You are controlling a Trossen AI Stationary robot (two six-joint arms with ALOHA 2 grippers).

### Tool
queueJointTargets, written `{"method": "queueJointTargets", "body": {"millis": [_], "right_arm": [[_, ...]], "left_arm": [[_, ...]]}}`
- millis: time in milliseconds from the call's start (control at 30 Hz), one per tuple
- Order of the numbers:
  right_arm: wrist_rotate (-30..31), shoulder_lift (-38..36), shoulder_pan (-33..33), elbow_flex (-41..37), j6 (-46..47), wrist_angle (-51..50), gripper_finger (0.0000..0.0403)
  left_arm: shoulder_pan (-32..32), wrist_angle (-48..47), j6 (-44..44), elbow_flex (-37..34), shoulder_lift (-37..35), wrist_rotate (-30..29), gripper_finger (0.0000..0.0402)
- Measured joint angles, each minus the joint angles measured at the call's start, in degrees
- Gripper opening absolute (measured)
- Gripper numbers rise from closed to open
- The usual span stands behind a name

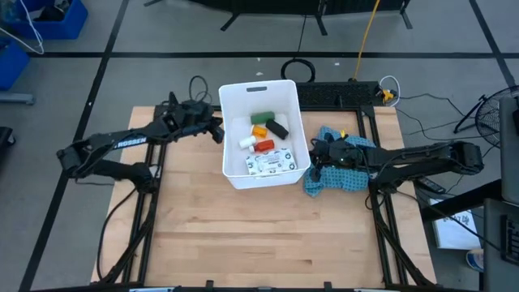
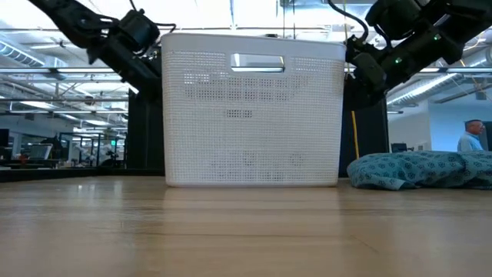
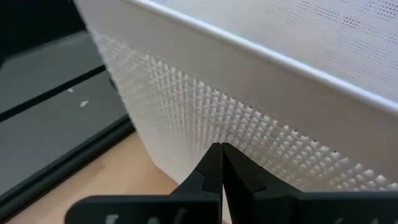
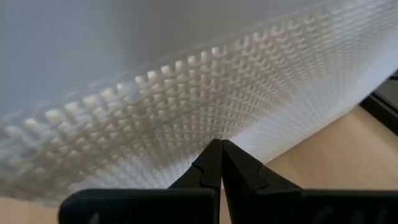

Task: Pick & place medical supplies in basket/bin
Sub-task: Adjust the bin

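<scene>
The white basket/bin (image 1: 224, 122) stands on the wooden table. Inside it lie the medical supplies: a green block (image 1: 262, 118), a black block (image 1: 277, 128), an orange-and-white vial (image 1: 259, 130), a red white-capped bottle (image 1: 261, 145) and a flat white printed packet (image 1: 270, 164). My left gripper (image 1: 219, 133) is shut, at the bin's left outer wall (image 3: 249, 124). My right gripper (image 1: 314, 151) is shut, at the bin's right outer wall (image 4: 186, 93), and holds nothing. My left gripper's shut fingertips (image 3: 221, 149) point slanting down at the bin's left outer wall, a little below its rim; whether they touch it I cannot tell. My right gripper's shut fingertips (image 4: 221, 144) point slanting down at the right outer wall; touching or a hair apart, I cannot tell.
A blue patterned cloth (image 1: 335, 166) lies crumpled on the table right of the bin, under my right arm. A black keyboard (image 1: 336, 96) sits at the table's far edge. Bare wood stretches from the bin to the near edge (image 1: 259, 243).
</scene>
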Motion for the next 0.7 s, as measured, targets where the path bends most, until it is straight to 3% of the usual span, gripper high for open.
{"method": "queueJointTargets", "body": {"millis": [300,700], "right_arm": [[1.8,5.6,2.9,0.0,0.6,3.2,0.0],[2.5,5.2,4.2,0.0,0.9,2.5,0.0]], "left_arm": [[0.1,0.2,0.0,3.4,5.2,1.3,0.0002],[0.0,-3.1,2.0,3.2,4.8,0.2,0.0004]]}}
